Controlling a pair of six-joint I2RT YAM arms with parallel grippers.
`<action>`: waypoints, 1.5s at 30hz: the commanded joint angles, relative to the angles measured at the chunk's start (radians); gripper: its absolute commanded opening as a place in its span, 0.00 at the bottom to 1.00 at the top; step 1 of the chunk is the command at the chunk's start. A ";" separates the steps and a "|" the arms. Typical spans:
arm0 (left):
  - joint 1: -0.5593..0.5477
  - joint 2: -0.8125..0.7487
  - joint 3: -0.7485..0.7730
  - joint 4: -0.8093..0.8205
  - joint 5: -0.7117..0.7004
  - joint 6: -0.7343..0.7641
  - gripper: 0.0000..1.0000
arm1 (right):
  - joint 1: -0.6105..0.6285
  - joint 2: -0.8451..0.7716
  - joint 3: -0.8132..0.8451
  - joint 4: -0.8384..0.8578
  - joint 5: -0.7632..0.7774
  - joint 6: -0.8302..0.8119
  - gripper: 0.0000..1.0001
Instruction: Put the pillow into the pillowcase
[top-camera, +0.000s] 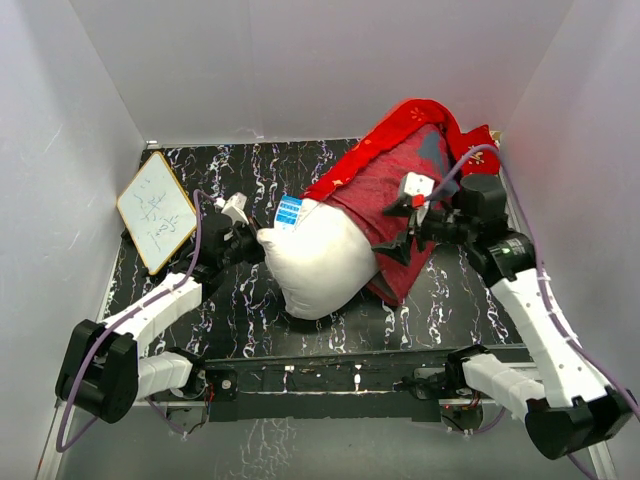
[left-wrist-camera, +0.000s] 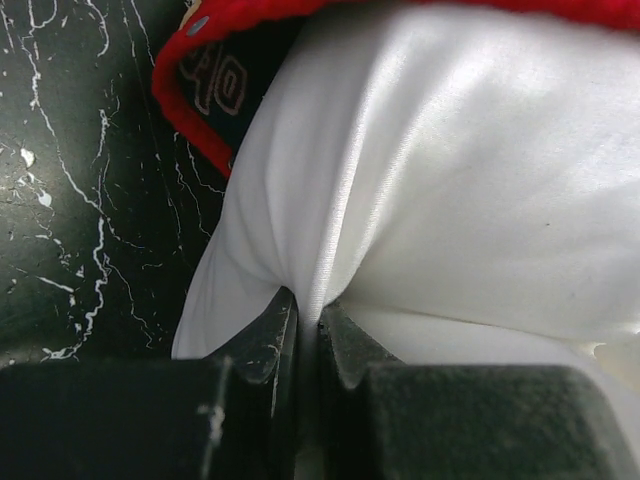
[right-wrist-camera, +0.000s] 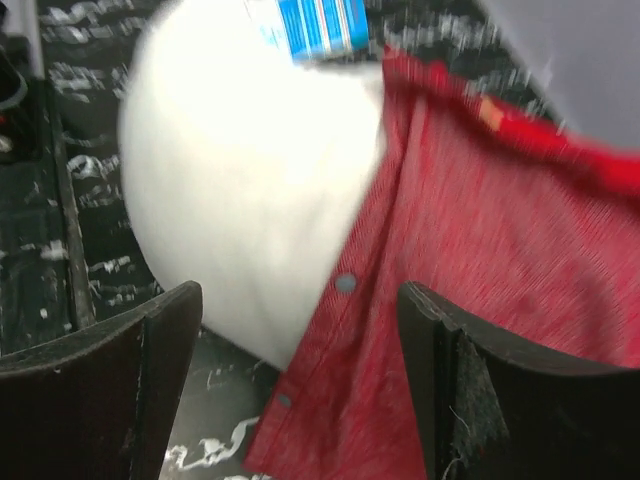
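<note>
- My left gripper (left-wrist-camera: 308, 322) pinches a fold of the white pillow (top-camera: 318, 265).
- My right gripper (right-wrist-camera: 300, 297) has its fingers spread wide over the edge of the red pillowcase (top-camera: 400, 175).
- The pillow lies on the black table (top-camera: 200, 300), with one end under the pillowcase.

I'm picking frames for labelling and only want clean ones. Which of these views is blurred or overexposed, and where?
Right wrist: motion-blurred all over, the pillow nearly blown out to flat white, the pillowcase weave smeared. Left wrist: fairly sharp, with a bright sheen across the pillow's fabric. Top external: sharp and evenly lit.
</note>
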 joint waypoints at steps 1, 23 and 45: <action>0.001 0.017 -0.020 -0.002 0.020 0.007 0.00 | -0.004 0.041 -0.153 0.049 0.176 0.002 0.77; 0.024 0.159 0.114 0.067 0.073 -0.032 0.00 | 0.331 0.526 0.553 -0.345 -0.366 -0.194 0.08; 0.057 -0.305 0.414 -0.726 -0.369 0.451 0.91 | 0.192 0.593 0.210 0.135 -0.081 0.213 0.10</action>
